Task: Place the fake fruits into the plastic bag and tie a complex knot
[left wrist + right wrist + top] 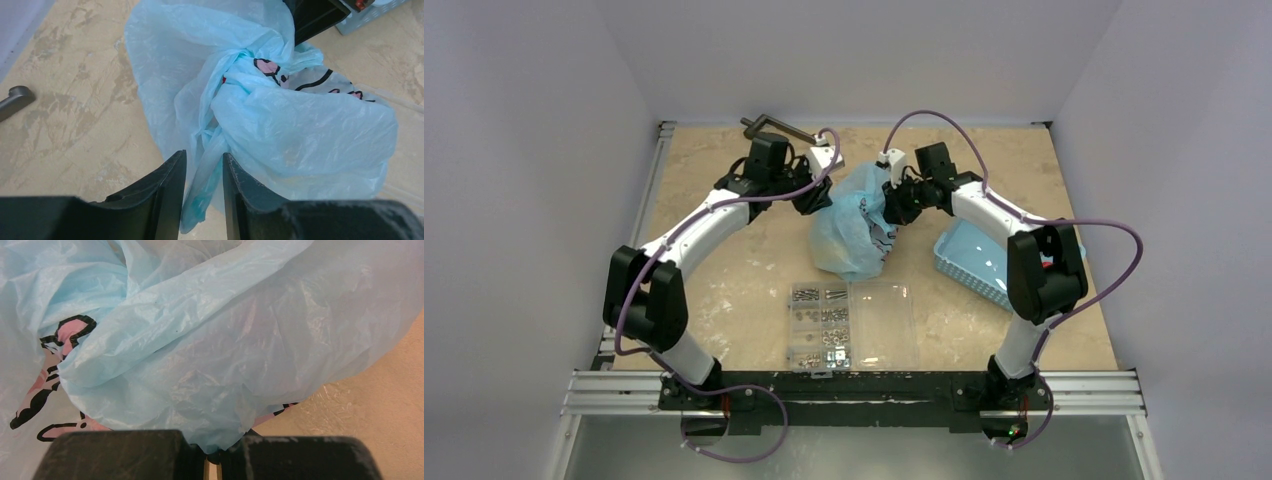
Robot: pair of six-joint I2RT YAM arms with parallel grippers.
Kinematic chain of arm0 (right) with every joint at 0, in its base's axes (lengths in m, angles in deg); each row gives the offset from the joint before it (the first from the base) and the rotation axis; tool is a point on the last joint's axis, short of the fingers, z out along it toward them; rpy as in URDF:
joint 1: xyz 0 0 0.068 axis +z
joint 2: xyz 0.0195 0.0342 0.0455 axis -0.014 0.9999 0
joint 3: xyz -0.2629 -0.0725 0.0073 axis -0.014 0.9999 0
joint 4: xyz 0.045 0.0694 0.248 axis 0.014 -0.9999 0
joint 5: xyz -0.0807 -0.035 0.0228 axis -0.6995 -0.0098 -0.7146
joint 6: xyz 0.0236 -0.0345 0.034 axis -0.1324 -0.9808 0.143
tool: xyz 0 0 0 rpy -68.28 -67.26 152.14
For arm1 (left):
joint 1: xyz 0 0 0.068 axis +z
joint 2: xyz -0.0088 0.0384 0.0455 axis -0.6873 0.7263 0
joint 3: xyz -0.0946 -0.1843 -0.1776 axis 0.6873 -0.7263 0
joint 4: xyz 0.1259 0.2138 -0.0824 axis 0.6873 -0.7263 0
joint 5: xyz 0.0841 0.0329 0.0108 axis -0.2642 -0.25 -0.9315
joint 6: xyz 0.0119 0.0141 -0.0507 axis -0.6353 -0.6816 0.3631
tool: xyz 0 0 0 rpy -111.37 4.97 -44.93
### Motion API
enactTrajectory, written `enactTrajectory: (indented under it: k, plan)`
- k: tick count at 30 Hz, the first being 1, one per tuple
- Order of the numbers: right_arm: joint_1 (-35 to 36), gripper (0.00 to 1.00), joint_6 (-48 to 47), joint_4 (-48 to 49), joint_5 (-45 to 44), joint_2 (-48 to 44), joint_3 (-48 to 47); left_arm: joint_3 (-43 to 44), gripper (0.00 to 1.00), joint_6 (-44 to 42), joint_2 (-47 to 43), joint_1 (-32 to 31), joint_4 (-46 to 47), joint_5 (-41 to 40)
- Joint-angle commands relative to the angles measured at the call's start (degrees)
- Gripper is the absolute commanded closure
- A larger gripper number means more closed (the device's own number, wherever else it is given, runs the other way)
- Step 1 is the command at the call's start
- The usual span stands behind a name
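Left claw point(204, 197): narrowed to a slim gap, with a twisted strand of the bag point(300, 135) between both fingers point(170, 200). Bag body directly ahead of the tips and off to their right, resting on the table point(75, 125). Bunched twist point(227, 70) of the plastic further ahead, cartoon print just past it. Left arm point(711, 215) stretched forward and bent inward, wrist at the bag's left side.

Right claw point(207, 462): closed almost fully, nipping a fold of bag at the tips. Plastic billowed ahead of and above the tips, filling most of the wrist view, print off to the left. Right arm point(989, 211) folded at the elbow and reaching inward, wrist at the bag's right side.

From above: bag between the two claws, touching both. Basket point(969, 258) behind the right claw, beside the elbow. Box point(824, 322) of screws behind both claws, near the bag. Bag contents hidden
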Motion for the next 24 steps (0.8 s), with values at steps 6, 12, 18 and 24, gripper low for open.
enactTrajectory:
  k: [6, 12, 18, 24]
  plan:
    - [0.1, 1.0, -2.0, -0.7, 0.2, -2.5, -1.8, 2.5, 0.72, -9.5, 2.0, 0.1, -0.7, -3.9]
    - [0.0, 1.0, -2.6, -1.0, 0.8, -2.0, -2.3, -0.3, 0.71, -17.1, 1.9, 0.0, -1.4, -2.3]
    - [0.0, 1.0, -3.2, -1.5, 1.4, -1.4, -3.0, 1.0, 0.65, -22.5, 4.0, -0.2, -1.9, 0.4]
    - [0.0, 1.0, -4.0, -2.0, 1.6, -0.9, -3.8, 3.8, 0.64, -29.5, 9.4, -1.3, -3.3, 1.5]
